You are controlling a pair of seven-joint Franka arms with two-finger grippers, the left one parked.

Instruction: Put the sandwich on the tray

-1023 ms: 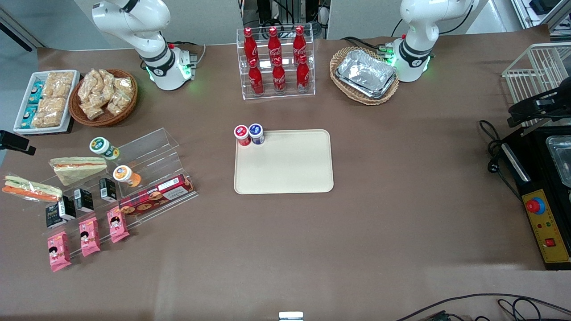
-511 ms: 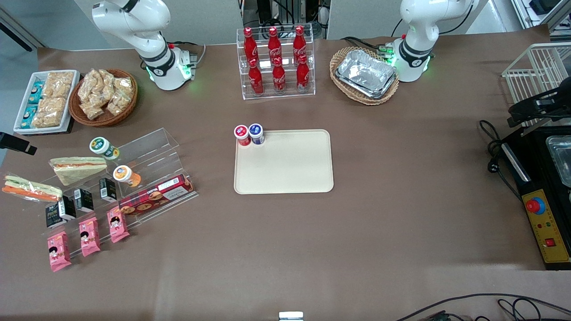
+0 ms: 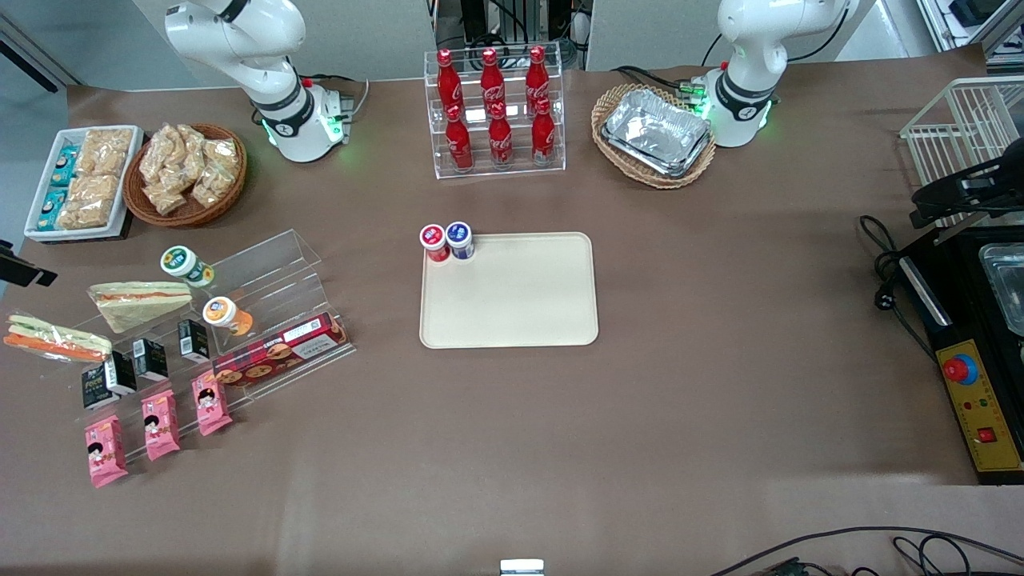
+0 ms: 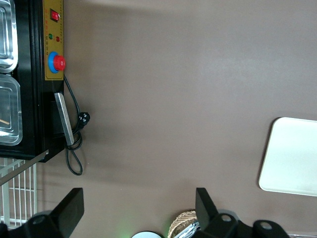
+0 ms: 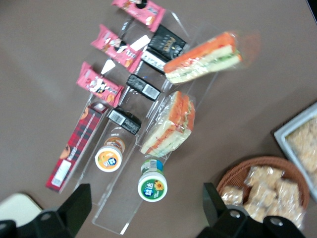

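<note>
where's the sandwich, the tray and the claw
sandwich [image 3: 56, 338], front view, middle of its layered cut edge
tray [image 3: 512, 296], front view, bare middle
claw [image 5: 143, 218], right wrist view, midway between its fingertips, above the snack display

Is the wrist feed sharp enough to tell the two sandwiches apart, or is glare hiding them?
Right wrist view: softly blurred, worst around the sandwich, yet its green and orange layers read; the gripper hangs above the clear rack, jaws open. Front view: sharp, evenly lit, glare only on the foil trays.
</note>
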